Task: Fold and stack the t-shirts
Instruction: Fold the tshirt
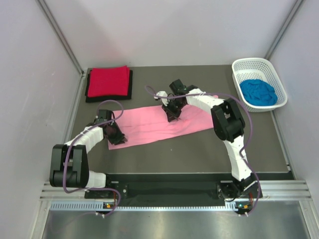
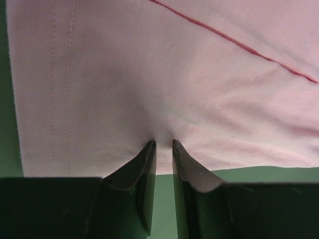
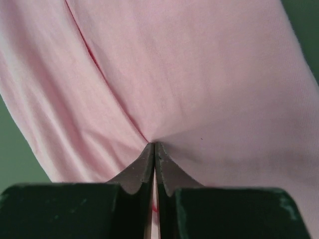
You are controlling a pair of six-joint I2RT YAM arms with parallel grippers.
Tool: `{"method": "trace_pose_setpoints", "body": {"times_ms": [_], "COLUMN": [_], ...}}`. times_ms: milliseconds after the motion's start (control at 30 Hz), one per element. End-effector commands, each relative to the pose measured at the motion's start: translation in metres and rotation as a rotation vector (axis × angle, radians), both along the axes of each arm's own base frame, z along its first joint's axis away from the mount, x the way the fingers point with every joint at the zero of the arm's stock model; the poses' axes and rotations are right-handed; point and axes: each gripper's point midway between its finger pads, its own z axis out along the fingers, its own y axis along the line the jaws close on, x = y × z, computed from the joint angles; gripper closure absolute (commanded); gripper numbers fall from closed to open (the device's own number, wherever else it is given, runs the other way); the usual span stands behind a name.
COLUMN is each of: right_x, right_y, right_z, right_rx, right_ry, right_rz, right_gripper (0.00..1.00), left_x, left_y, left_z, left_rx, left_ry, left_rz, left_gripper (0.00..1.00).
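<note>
I work on dark grey tabletop [image 1: 189, 154]; pale walls [image 1: 164, 30] left, far, right; 2 metal corner struts [image 1: 61, 37]; soft even light.

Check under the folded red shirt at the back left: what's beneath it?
A black t-shirt lies under the red t-shirt; only its edges show around the red one. Its middle, and anything between them, is covered.

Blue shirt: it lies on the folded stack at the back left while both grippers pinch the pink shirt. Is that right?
Not quite. The blue shirt lies bunched in the white basket at the back right, not at the back left; the top view shows it. The right gripper does pinch the pink shirt, but the left gripper is still closing on it.
</note>
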Motion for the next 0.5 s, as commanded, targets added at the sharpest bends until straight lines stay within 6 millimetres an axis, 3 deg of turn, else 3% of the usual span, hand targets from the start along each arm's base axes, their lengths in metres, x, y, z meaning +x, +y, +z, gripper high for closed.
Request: {"method": "trace_pose_setpoints", "body": {"times_ms": [0,467], "right_x": [0.0060,0.0109], "right_y": [0.0116,0.0186], "right_z": [0.0216,0.0315], "right_rx": [0.042,0.068], "right_ry": [-0.066,-0.104], "right_rz": [0.008,-0.006], "right_gripper": [1.00,1.00], "left_x": [-0.0082,-0.0112], "left_y": [0.0151,0.0154], "left_z": [-0.0132,-0.0203], "left_rx": [0.070,0.067], "left_ry": [0.040,0.043], "left_rz": [0.032,0.052], "left_gripper": [0.75,0.77]}}
